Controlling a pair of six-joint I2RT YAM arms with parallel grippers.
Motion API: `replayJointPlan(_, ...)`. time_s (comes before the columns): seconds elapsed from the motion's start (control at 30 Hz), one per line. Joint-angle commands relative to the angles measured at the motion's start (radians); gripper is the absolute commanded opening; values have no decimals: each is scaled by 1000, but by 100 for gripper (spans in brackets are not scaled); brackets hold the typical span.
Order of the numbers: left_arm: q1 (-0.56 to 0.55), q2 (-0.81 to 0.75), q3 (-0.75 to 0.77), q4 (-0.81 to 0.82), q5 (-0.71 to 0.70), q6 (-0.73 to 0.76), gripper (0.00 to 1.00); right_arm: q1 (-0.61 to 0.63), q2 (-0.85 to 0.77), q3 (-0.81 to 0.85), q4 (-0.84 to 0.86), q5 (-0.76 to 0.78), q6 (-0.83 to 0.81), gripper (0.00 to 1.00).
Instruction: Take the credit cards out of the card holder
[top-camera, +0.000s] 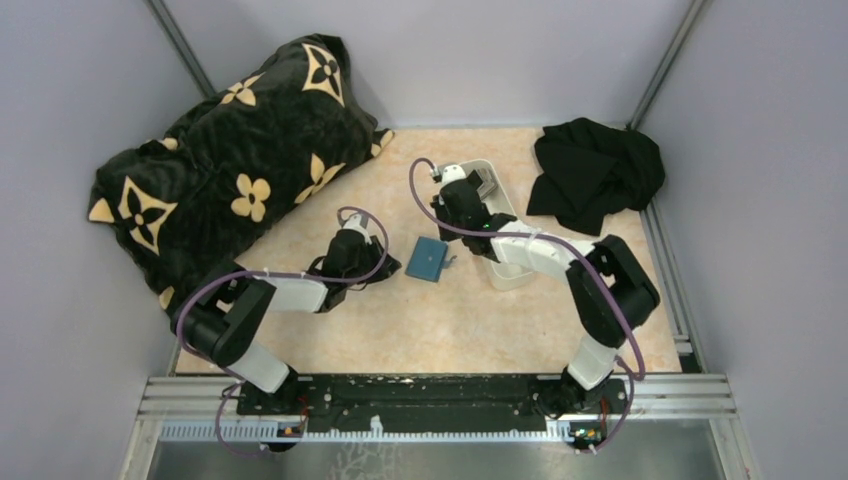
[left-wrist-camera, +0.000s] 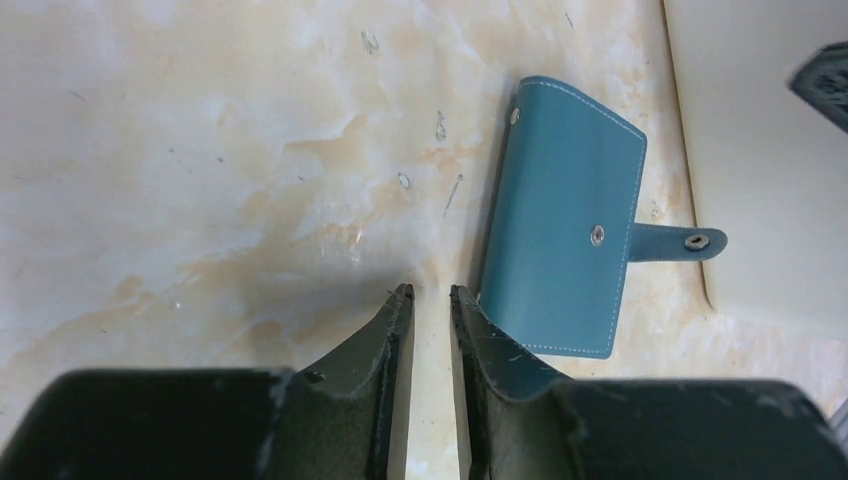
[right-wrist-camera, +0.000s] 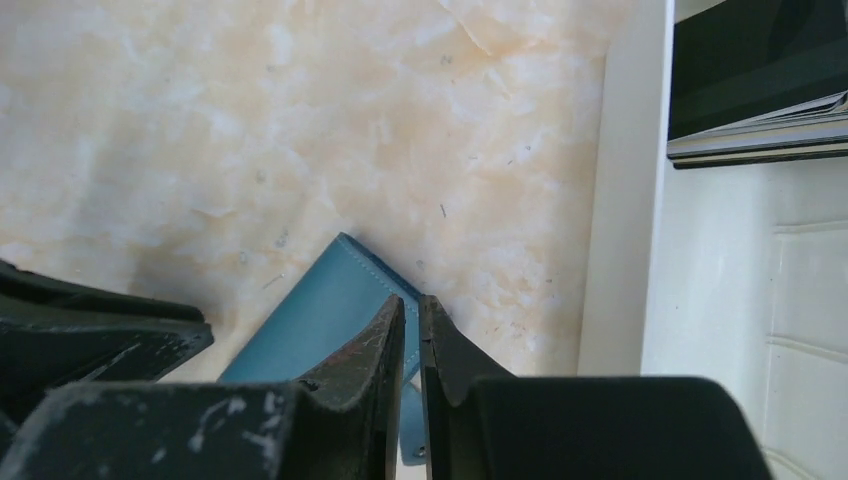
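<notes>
The teal-blue card holder (top-camera: 430, 258) lies folded flat on the marbled table, and its snap strap (left-wrist-camera: 688, 241) hangs loose off one side. My left gripper (left-wrist-camera: 430, 290) sits low just left of the holder (left-wrist-camera: 565, 220), slightly open over bare table with nothing between its fingers. My right gripper (right-wrist-camera: 412, 300) hovers above the holder's corner (right-wrist-camera: 330, 300), all but shut and empty. Only the holder's edge and strap on the table show through the thin slit between its fingers. Dark credit cards (right-wrist-camera: 755, 70) lie stacked in the white tray (right-wrist-camera: 625, 200) to its right.
The white tray (top-camera: 510, 275) stands right of the holder, under my right arm. A black cushion with gold flowers (top-camera: 230, 170) fills the back left. A crumpled black cloth (top-camera: 595, 170) lies at the back right. Grey walls close in the table.
</notes>
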Motion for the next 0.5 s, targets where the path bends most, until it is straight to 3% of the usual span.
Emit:
replayJointPlan(0.0,5,-18,51,-41,-32,57,27,20,-98,-58,46,-25,59,12)
replayJointPlan(0.3,4,124,196,-15,47,73,27,110,-95,-144,54,-44,139,12)
replayJointPlan(0.47,-5,139,190,-7,75,59,27,106,-115,-176,23,-6,149,11)
